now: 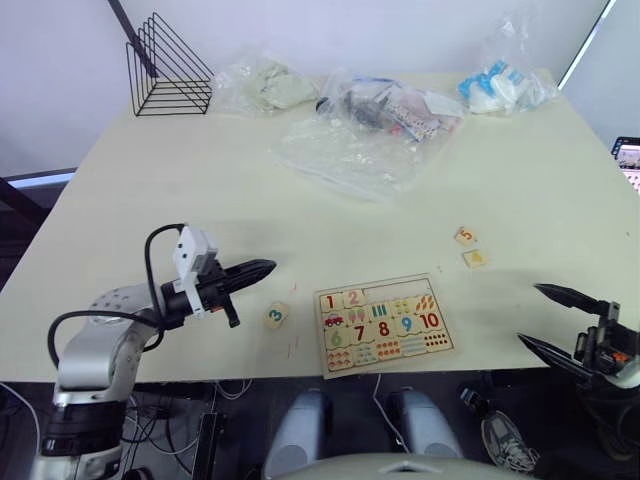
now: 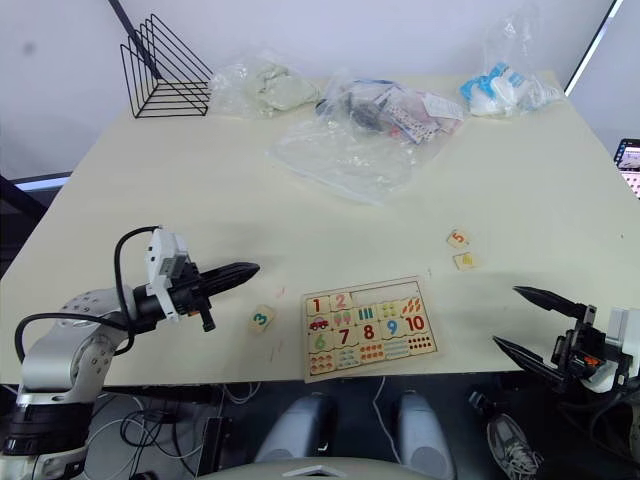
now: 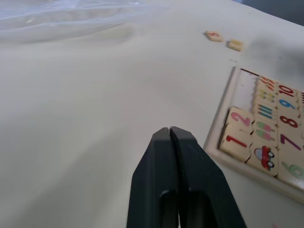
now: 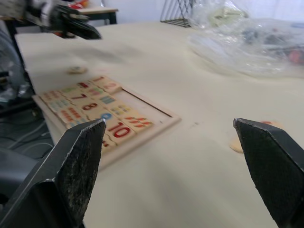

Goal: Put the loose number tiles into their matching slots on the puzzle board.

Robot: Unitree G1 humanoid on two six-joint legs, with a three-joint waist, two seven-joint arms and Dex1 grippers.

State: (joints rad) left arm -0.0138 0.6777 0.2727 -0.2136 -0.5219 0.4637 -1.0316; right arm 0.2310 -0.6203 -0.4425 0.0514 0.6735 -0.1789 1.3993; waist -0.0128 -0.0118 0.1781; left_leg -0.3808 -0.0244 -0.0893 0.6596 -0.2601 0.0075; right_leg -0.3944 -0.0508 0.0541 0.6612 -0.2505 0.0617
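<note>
left gripper (image 1: 262, 267): fingers pressed together, nothing held, hovering over bare table just beside the green 3 tile (image 1: 276, 316) and left of the puzzle board (image 1: 385, 323). right gripper (image 1: 545, 318): fingers spread wide, empty, poised off the board's right end, touching nothing.

tiles 1 (image 1: 329, 301) and 2 (image 1: 353, 297) are seated at the left of the top row; the remaining three slots (image 1: 394, 291) are shown bare. the 3 tile lies flat on the table just left of the board. the 5 tile (image 1: 465, 236) and a yellow tile (image 1: 475, 258), presumably the 4, rest near each other, apart from the board's upper right corner.

the step in hand is judged to be the pickup of the 3 tile. the left fingers would need to be parted first, lowered astride opposite edges, and the tile kept level so that it can be dropped squarely into the slot next to the 2. clear bags (image 1: 350, 150) and a wire rack (image 1: 166, 68) are set well behind.
</note>
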